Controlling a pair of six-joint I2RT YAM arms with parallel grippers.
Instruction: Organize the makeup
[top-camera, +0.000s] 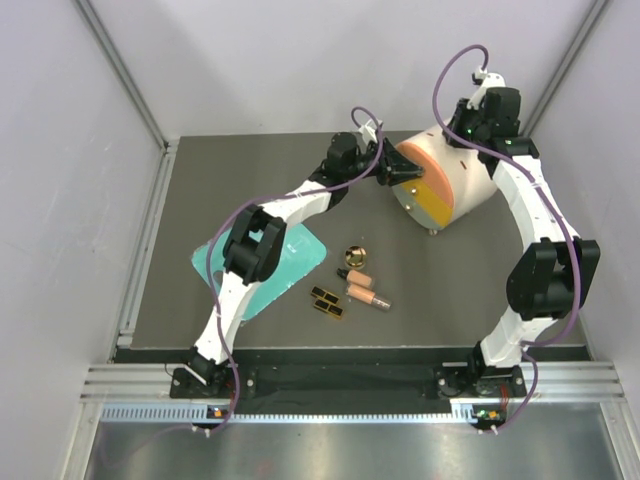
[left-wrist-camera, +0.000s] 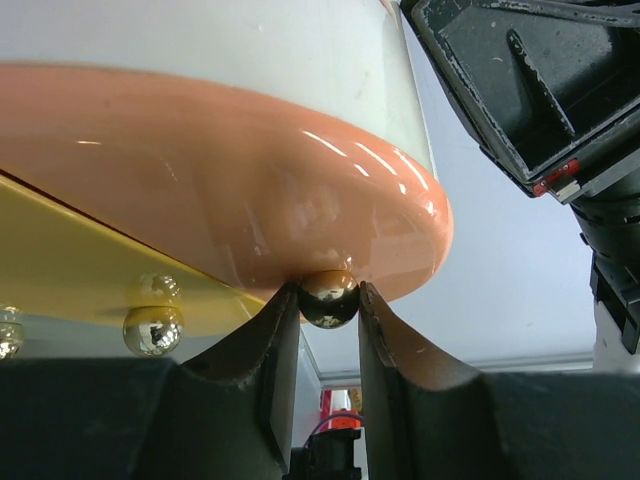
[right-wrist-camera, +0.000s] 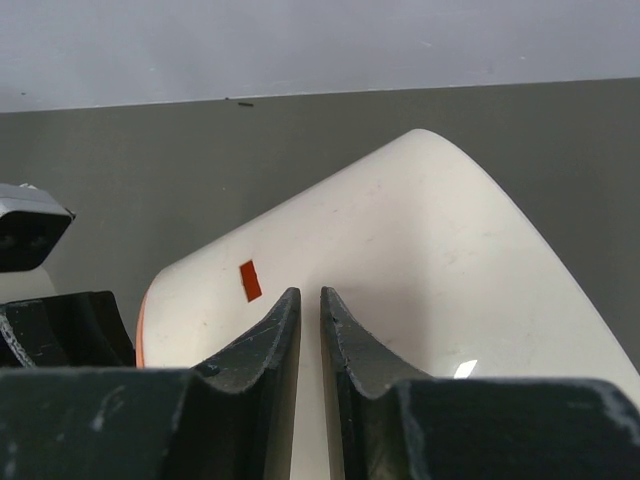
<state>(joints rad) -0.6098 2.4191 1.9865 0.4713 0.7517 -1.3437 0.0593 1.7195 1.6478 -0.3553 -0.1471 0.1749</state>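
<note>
Makeup (top-camera: 365, 294) lies apart; outstretched left gripper (left-wrist-camera: 328, 300) clamps knob (left-wrist-camera: 330, 288), right gripper (right-wrist-camera: 310, 305) nearly closed atop drum (right-wrist-camera: 430, 250).

Worktop (top-camera: 450, 290) dark grey | 8 o'clock: teal tray (top-camera: 300, 255) | 1 o'clock: white drum (top-camera: 460, 175) | centre toward 6 o'clock: compact (top-camera: 356, 256), two tubes (top-camera: 366, 294), palettes (top-camera: 327, 300), clustered

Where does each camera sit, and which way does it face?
Top: above and behind, looking down at the table and drum; left arm and right arm show.
Left wrist: on that arm, facing the pink drawer; left pincer grips its gold knob.
Right wrist: on that arm, facing the drum's white wall; right pincer shows.
Shared: all see the drum.
</note>
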